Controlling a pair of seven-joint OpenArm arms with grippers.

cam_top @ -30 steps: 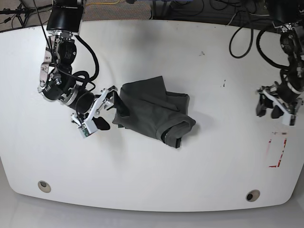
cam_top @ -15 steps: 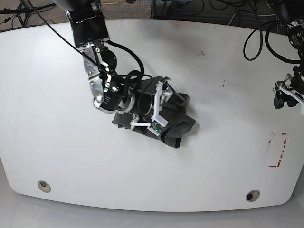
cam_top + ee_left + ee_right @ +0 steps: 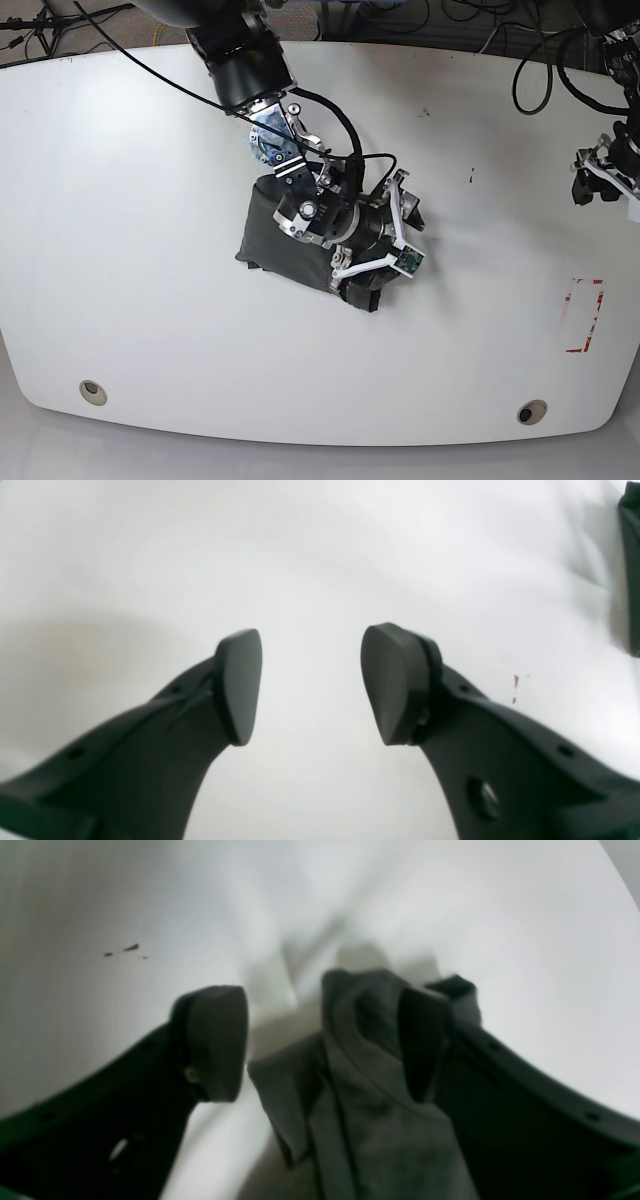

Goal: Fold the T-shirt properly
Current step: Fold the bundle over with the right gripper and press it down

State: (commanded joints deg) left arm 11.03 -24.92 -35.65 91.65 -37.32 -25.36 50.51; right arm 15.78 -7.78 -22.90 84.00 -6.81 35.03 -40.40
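Observation:
The dark charcoal T-shirt (image 3: 268, 238) lies as a folded bundle in the middle of the white table (image 3: 120, 250). My right gripper (image 3: 392, 238) is low over the bundle's right end, and its arm covers much of the fabric. In the right wrist view the gripper (image 3: 320, 1040) is open, with a folded edge of the T-shirt (image 3: 360, 1060) between its fingers and under the right fingertip (image 3: 425, 1040). My left gripper (image 3: 598, 188) is far off at the table's right edge. It is open and empty over bare table in the left wrist view (image 3: 312, 685).
A red rectangular outline (image 3: 585, 315) is marked on the table at the right. Two round holes (image 3: 92, 391) (image 3: 532, 411) sit near the front edge. Cables (image 3: 500, 40) lie behind the table. Small red specks (image 3: 515, 687) mark the surface near my left gripper.
My right arm has swept from the T-shirt's left side across it to its right end. My left arm has drawn back to the right and slightly up.

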